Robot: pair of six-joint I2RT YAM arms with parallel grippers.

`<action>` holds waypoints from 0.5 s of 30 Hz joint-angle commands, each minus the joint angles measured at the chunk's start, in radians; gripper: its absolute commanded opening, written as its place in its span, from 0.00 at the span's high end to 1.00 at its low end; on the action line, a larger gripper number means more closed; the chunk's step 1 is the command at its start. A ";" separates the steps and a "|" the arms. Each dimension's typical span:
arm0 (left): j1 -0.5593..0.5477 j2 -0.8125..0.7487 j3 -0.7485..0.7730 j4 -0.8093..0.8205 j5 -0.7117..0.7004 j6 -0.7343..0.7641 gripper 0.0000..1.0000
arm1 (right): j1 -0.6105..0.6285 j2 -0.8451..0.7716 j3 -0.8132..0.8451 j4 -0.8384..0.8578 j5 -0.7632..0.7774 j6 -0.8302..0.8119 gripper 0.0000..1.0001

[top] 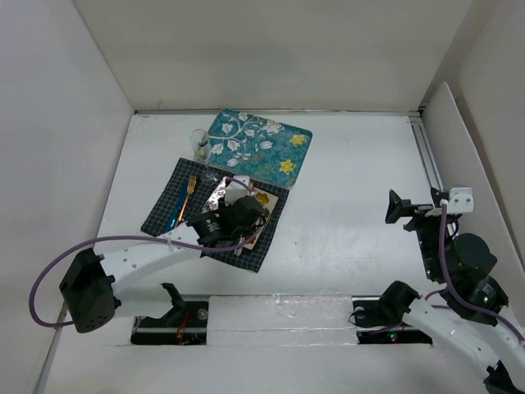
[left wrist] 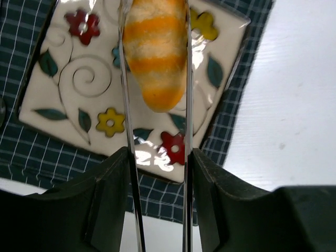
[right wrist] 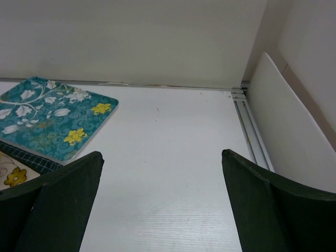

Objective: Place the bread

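Orange-striped bread (left wrist: 156,55) clamped between left gripper's (left wrist: 156,21) jaws, over flowered plate (left wrist: 63,100) on checked mat (left wrist: 31,157), left of centre; contact with plate unclear. Right gripper (right wrist: 161,157) spread wide, empty, well apart at right.

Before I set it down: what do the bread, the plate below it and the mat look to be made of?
The bread: probably felt or plush, since it is matte and fuzzy; a toy, not real. The plate: likely glazed ceramic, glossy with bright glare over painted flowers. The mat: seemingly woven cloth, dull, with a white grid on dark.
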 commanded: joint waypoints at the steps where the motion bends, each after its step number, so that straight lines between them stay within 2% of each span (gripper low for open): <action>1: -0.003 -0.039 -0.092 0.000 -0.047 -0.099 0.59 | -0.007 0.002 0.000 0.052 -0.002 -0.007 0.00; 4: -0.003 -0.047 -0.144 0.024 -0.064 -0.117 0.58 | -0.007 -0.001 0.000 0.052 -0.005 -0.007 0.00; 12: -0.003 -0.001 -0.132 0.012 -0.066 -0.116 0.55 | -0.007 -0.007 -0.001 0.049 0.001 -0.007 0.00; 15: -0.003 0.000 -0.127 0.008 -0.070 -0.116 0.46 | -0.007 -0.006 0.000 0.047 0.001 -0.005 0.00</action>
